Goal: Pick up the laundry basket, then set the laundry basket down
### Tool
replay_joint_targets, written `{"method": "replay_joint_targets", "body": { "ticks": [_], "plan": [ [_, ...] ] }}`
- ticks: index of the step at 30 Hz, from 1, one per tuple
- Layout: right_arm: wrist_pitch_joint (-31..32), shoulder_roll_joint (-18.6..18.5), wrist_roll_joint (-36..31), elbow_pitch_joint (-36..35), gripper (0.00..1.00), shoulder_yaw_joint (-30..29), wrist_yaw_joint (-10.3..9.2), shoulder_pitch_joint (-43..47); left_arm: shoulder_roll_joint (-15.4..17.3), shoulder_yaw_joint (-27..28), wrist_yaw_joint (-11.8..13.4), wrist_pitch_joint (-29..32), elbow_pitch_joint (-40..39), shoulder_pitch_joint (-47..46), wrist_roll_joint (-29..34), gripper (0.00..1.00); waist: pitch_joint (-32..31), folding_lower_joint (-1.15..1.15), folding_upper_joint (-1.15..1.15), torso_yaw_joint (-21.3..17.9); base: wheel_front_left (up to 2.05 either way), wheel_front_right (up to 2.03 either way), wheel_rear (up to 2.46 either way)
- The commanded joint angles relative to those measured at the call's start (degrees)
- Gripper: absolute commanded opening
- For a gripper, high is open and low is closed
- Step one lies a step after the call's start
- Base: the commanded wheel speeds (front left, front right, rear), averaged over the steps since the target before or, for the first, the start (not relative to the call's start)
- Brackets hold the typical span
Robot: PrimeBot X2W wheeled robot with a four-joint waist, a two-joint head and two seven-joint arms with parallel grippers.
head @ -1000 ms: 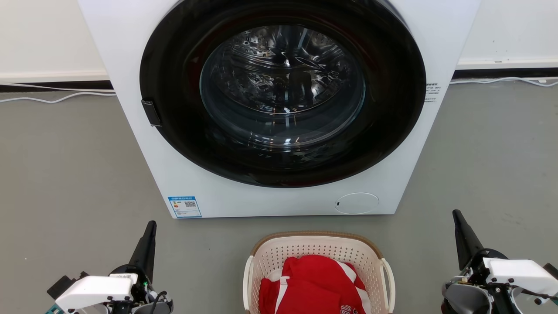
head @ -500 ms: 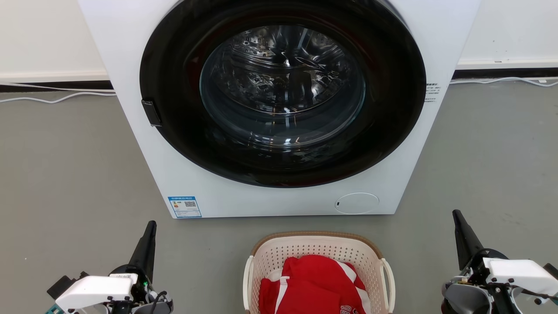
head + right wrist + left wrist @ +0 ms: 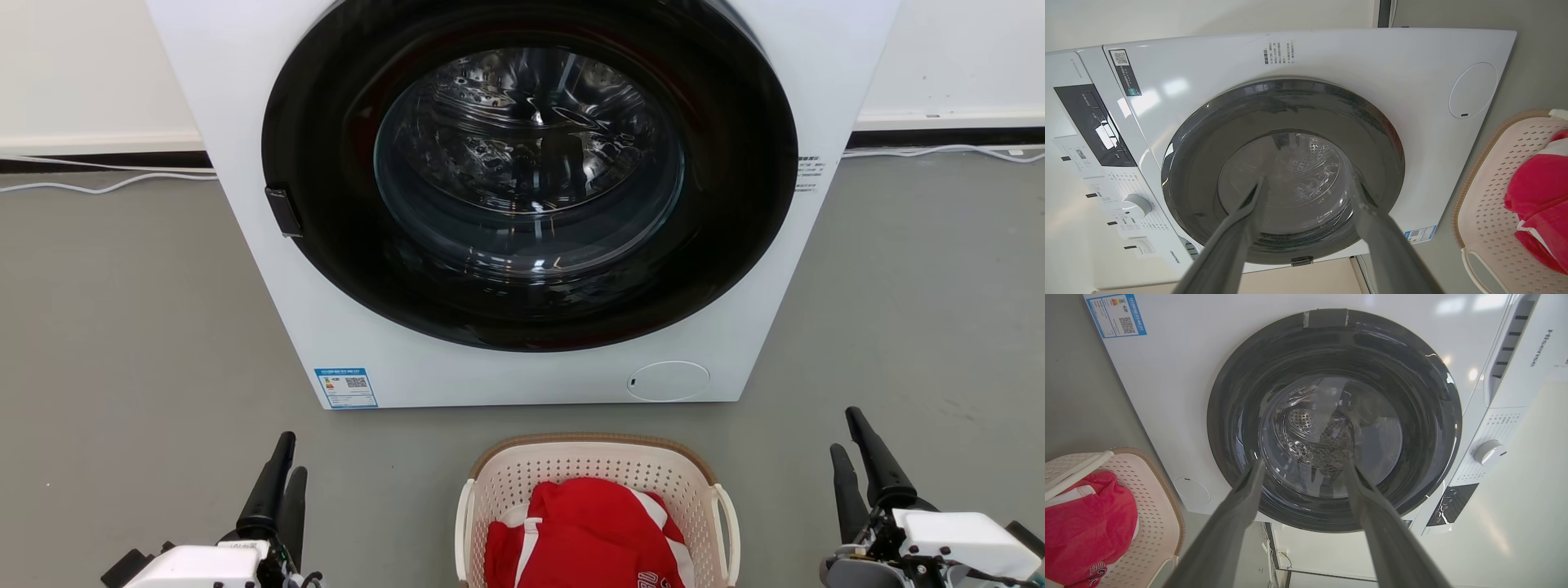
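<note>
Nearest me, my left hand (image 3: 291, 456) sits at the lower left and my right hand (image 3: 844, 431) at the lower right. Both have their fingers parted, hold nothing and point toward the far side. Between them, well apart from either, the laundry basket (image 3: 592, 461) stands on the grey floor (image 3: 122, 327), with a red and white garment (image 3: 588, 531) heaped inside and a white loop handle on each side. Just beyond its far rim stands the white washing machine (image 3: 522, 380), its round dark door (image 3: 531, 180) closed. Farther back, a white cable (image 3: 98, 188) lies on the floor by the wall.
</note>
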Motion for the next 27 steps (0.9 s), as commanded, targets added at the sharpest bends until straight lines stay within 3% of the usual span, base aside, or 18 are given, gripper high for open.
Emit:
{"method": "replay_joint_targets", "body": {
  "ticks": [1,12,27],
  "plan": [
    [-0.65,-0.30,-0.18,-1.92,1.00,0.58,0.04,-1.81,0.29,-0.11,-0.10,-0.50,-2.08,-1.94,0.18,1.00,0.02,0.06,0.00,-0.01,0.00,0.00,0.00],
    [-2.79,-1.05,-2.08,-3.29,1.00,3.02,0.08,-2.20,0.38,-0.67,-0.14,-2.35,-3.41,-2.15,3.48,1.00,0.22,-0.01,0.00,-0.10,0.00,0.00,0.00],
    [-5.53,-2.50,-10.75,-5.65,1.00,6.56,0.13,-2.85,0.51,-1.57,-0.19,-4.88,-5.70,-2.43,14.55,1.00,0.45,-0.01,0.00,-0.31,0.00,0.00,0.00]
  ]
}}
